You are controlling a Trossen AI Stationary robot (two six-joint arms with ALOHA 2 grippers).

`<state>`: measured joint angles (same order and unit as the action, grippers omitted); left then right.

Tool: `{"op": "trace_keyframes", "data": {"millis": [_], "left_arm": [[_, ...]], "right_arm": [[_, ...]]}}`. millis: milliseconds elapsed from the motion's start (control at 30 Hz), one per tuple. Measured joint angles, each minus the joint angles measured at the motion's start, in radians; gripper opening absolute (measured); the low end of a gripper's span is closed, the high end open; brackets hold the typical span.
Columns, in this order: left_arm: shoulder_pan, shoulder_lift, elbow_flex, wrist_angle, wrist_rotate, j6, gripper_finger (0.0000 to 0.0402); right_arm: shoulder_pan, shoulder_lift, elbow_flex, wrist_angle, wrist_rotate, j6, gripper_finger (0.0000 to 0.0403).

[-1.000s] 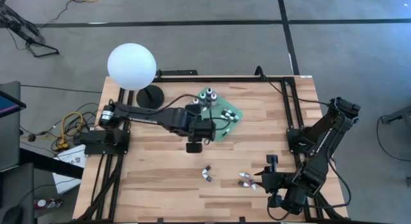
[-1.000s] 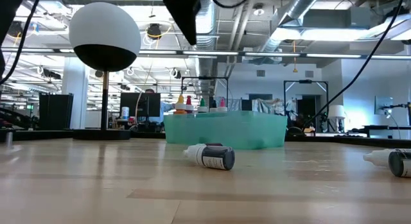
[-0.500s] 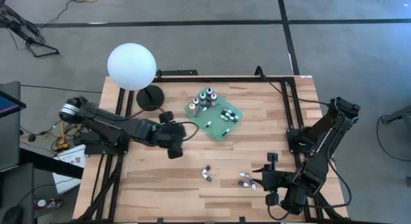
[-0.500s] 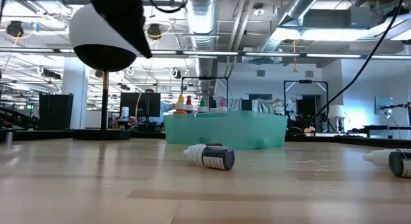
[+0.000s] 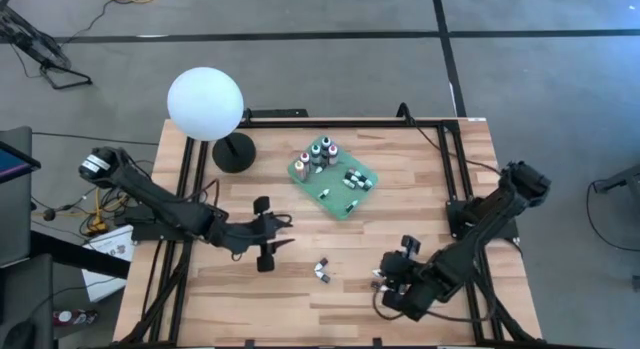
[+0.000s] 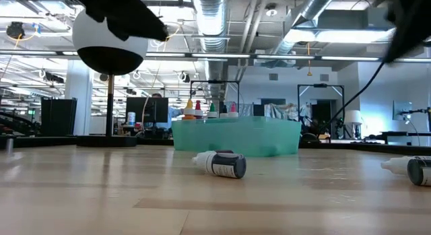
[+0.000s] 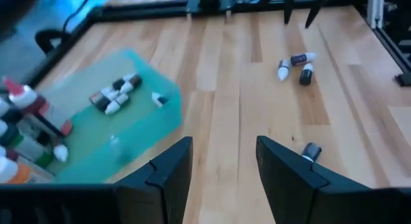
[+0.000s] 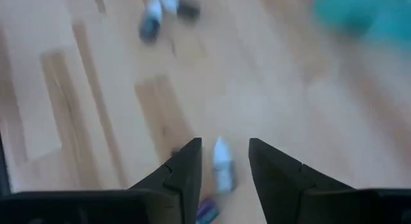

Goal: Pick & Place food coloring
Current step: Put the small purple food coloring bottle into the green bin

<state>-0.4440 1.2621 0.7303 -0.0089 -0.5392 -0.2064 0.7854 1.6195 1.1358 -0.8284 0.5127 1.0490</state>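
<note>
Probably lab; exposed ceiling ducts (image 6: 222, 19)

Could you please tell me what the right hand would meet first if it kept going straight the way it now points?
Most likely the small white-tipped bottle lying on the table directly between the open fingers of the right hand. Depth is hard to judge, but nothing else shows in that line before it.
</note>
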Motion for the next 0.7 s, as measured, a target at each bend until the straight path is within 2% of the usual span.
{"op": "trace_keyframes", "data": {"millis": [133, 200, 467, 700], "left_arm": [[-0.023, -0.005, 0.0, 0.034, -0.025, 0.063, 0.0167], [-0.031, -0.01, 0.0, 0.034, -0.027, 0.068, 0.0167], [-0.033, -0.009, 0.0, 0.027, -0.015, 0.062, 0.0167], [-0.05, -0.009, 0.0, 0.027, -0.007, 0.032, 0.0167]], "right_arm": [[-0.021, 0.051, 0.0, 0.002, -0.201, 0.13, 0.0121], [-0.027, 0.069, 0.0, 0.006, -0.258, 0.178, 0.0121], [-0.028, 0.071, 0.0, -0.007, -0.251, 0.353, 0.012], [-0.027, 0.109, 0.001, -0.017, -0.29, 0.4, 0.012]]}}
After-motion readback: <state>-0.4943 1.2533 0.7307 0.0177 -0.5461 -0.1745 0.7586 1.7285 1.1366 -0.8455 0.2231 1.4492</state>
